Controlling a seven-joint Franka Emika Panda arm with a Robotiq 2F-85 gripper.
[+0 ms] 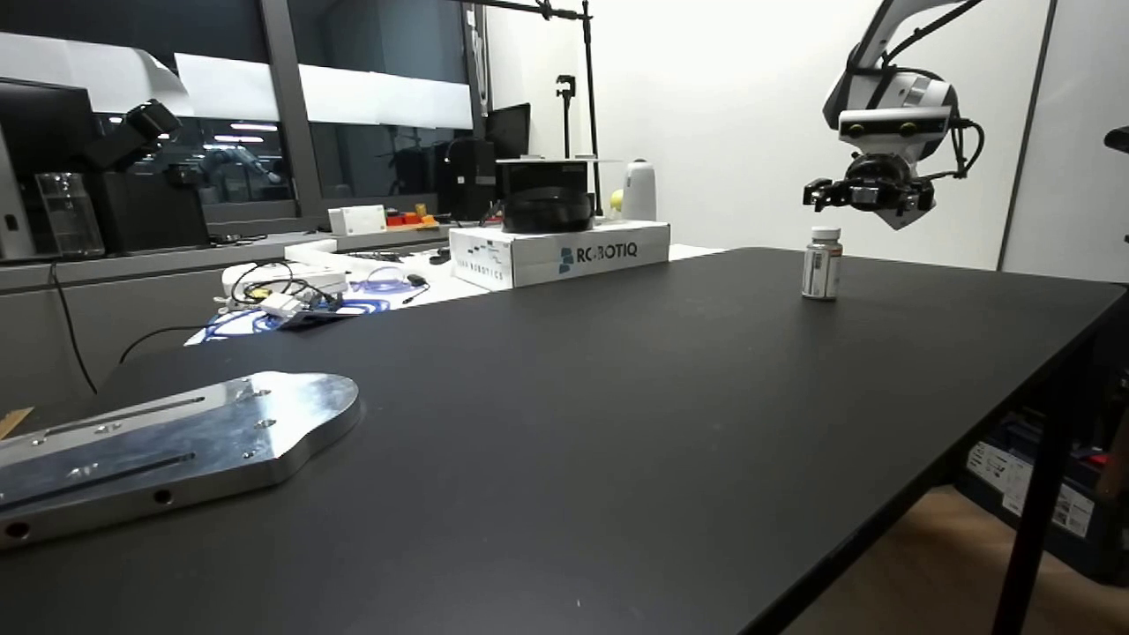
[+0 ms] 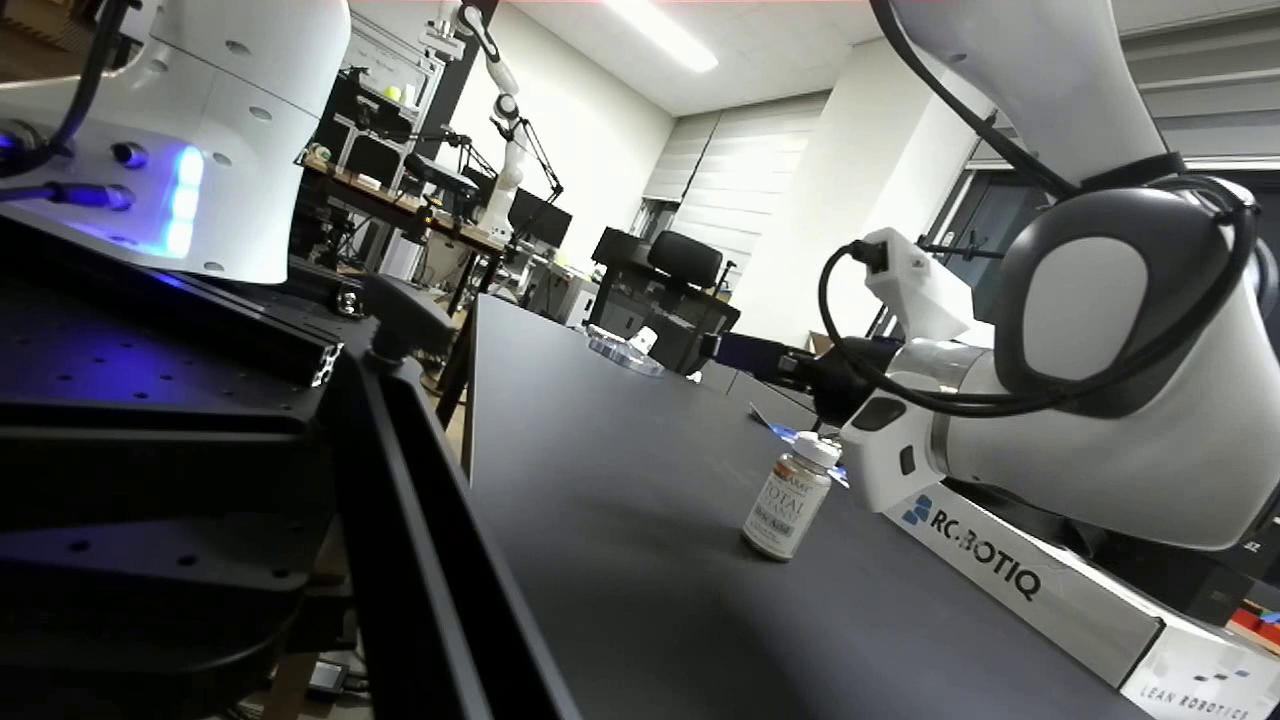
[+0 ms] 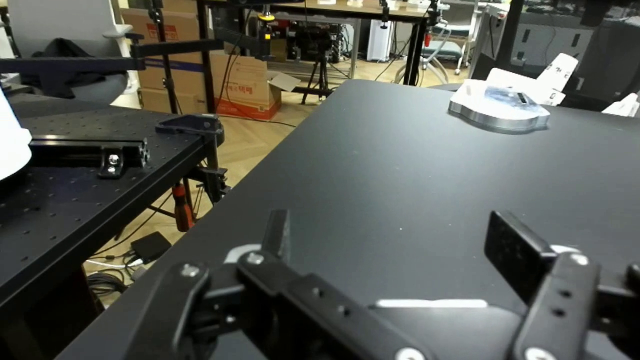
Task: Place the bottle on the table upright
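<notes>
Places reckoned from the white ROBOTIQ box (image 1: 547,260), which lies along one edge of the black table (image 1: 573,423).

Progress. The supplement bottle (image 1: 821,265) stands on its base on the table, in from the box and apart from it. In an exterior view the white cap (image 2: 816,449) leans off to one side, but the box slopes there too, so I put that down to a tilted camera. Label (image 2: 782,508) shows the word TOTAL; not all the smaller print is legible. The sentence asks for the bottle upright on the table, and I judge that condition met. Whether I set it there, the pictures don't say. Left to do, by my reckoning: no lifting or turning, only a withdrawal that doesn't brush the cap. A knock from my wrist looks the likeliest way to spoil it.

Jaws. My gripper (image 3: 387,225) is spread wide, fingers (image 3: 278,232) well apart, holding nothing; tabletop shows through the gap. They reach out roughly level, along the table toward the end where a machined aluminium plate (image 3: 500,107) lies, well apart from the box.

Bottle to jaws. Outside them and lower, same side of the box as I am. Visible space separates cap and fingers, so no contact. Near, I'd say, but whether the cap sits straight below or offset in depth, I cannot tell. The wrist view doesn't show the bottle.
</notes>
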